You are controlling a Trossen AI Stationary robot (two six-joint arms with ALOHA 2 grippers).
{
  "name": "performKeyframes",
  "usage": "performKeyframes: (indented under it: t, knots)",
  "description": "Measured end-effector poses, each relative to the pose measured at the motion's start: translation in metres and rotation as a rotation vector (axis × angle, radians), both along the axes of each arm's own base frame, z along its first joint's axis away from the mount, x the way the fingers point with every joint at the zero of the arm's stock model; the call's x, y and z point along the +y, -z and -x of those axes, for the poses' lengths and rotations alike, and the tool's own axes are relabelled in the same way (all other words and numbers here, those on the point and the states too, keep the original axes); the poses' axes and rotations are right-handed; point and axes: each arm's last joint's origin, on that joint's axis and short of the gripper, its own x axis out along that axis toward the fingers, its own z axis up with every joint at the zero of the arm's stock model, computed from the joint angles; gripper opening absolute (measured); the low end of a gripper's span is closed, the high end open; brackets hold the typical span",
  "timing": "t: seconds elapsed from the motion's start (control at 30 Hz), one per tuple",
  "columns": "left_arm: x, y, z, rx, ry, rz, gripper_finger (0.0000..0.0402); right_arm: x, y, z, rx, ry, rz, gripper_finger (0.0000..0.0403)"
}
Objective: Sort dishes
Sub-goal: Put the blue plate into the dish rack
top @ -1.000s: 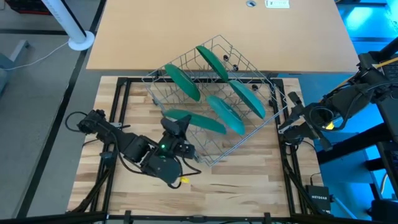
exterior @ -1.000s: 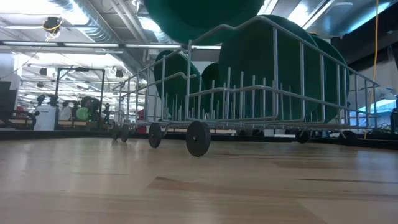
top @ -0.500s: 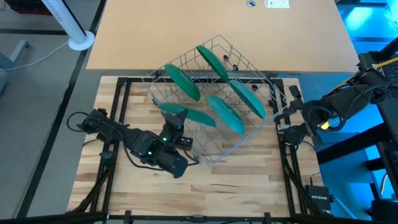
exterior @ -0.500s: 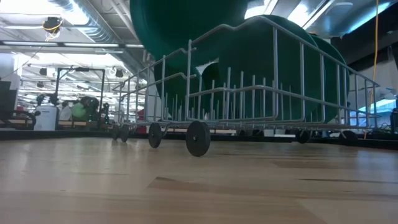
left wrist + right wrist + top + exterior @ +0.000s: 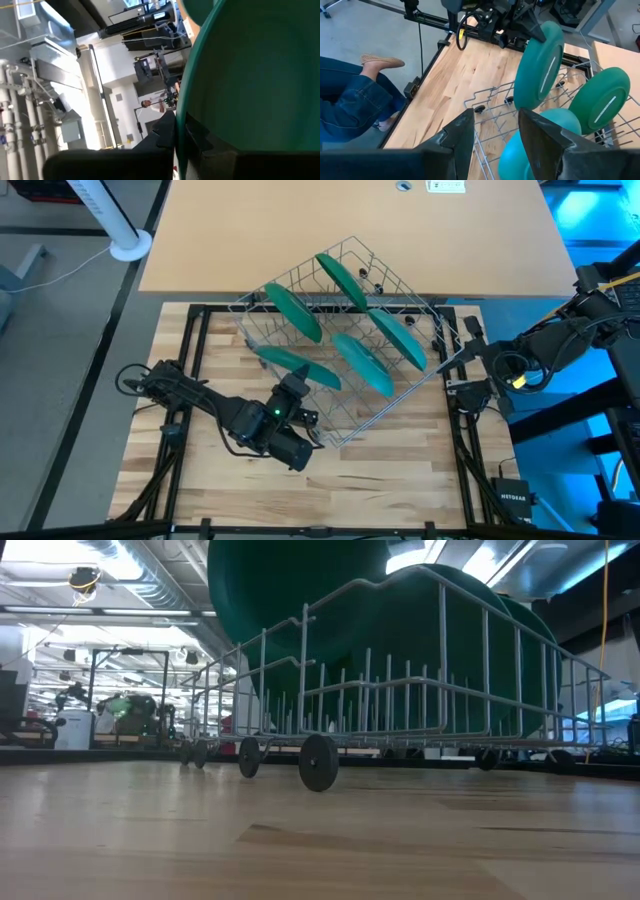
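Observation:
The silver wire rack [image 5: 345, 345] stands askew on small wheels in the middle of the wooden table. Several dark-green plates stand on edge in it, among them one [image 5: 295, 312] at its far left and one [image 5: 362, 363] near its middle. My left gripper [image 5: 293, 385] is at the rack's near-left side, shut on a further plate [image 5: 297, 365], which also shows in the right wrist view [image 5: 538, 65] and high up in the low view [image 5: 300, 590]. My right gripper [image 5: 492, 135] waits open at the table's right edge [image 5: 462, 360]. My left gripper pinches the plate's rim [image 5: 180, 135] between its two fingers, one on each face. The fingers come level from the table's near-left side. The plate stands nearly on edge, a little tilted, its lower rim [image 5: 524, 106] over the rack's near-left wires; whether it touches them I cannot tell.
A tan desk [image 5: 350, 220] adjoins the table's far side, and a white post base [image 5: 130, 248] stands at the far left. Black frame rails and cables run along both table sides. A person's leg and shoe [image 5: 355, 90] show beyond the table's edge.
My left gripper has sunk toward the rack and rolled about its own axis, staying shut. The plate it holds has tilted a little and has come down over the rack's near-left part.

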Motion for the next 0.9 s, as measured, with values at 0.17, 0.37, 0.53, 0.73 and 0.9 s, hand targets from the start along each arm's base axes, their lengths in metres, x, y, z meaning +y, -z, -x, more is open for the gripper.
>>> performKeyframes:
  t: [0.17,0.37,0.53,0.73,0.9]
  knots:
    - [-0.001,0.004,-0.002,0.027,0.014,0.027,0.0000,0.000,0.000,0.000,0.001,0.000,0.000,0.0159]
    - [-0.002,0.007,-0.004,0.059,0.020,0.023,0.0000,0.000,0.000,0.000,0.001,0.000,0.000,0.0159]
    - [-0.005,0.015,-0.010,0.123,0.039,0.037,0.0000,0.000,0.000,0.000,0.001,-0.001,0.000,0.0159]
    - [-0.007,0.019,-0.014,0.202,0.052,0.001,0.0000,0.000,0.000,0.000,0.001,-0.001,0.000,0.0159]
    - [-0.009,0.021,-0.020,0.230,0.073,0.006,0.0000,0.000,0.000,0.000,0.000,-0.001,-0.001,0.0159]
